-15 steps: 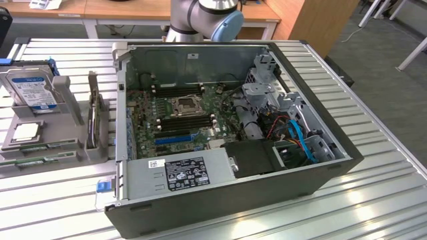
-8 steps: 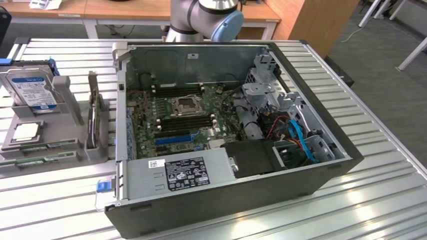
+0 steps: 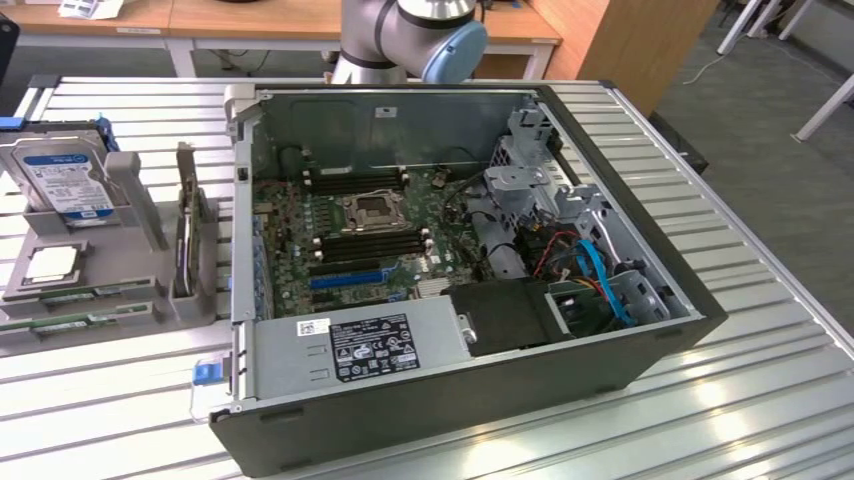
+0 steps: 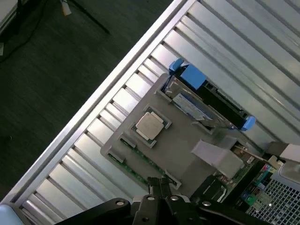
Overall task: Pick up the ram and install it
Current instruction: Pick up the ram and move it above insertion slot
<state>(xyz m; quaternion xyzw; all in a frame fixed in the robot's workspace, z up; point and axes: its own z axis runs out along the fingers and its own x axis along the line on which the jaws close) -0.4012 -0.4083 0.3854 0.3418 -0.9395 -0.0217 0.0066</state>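
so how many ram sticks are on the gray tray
2: one ram stick lies flat by the gray tray's near edge, a second stick flat just behind. More may be hidden.

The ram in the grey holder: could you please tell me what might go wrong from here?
1. The gripper is shut, still well away from the ram; lowered like that, it could strike the stick.
2. The ram lies sunk in the holder by a second stick, so a grip could slip or catch the wrong one.
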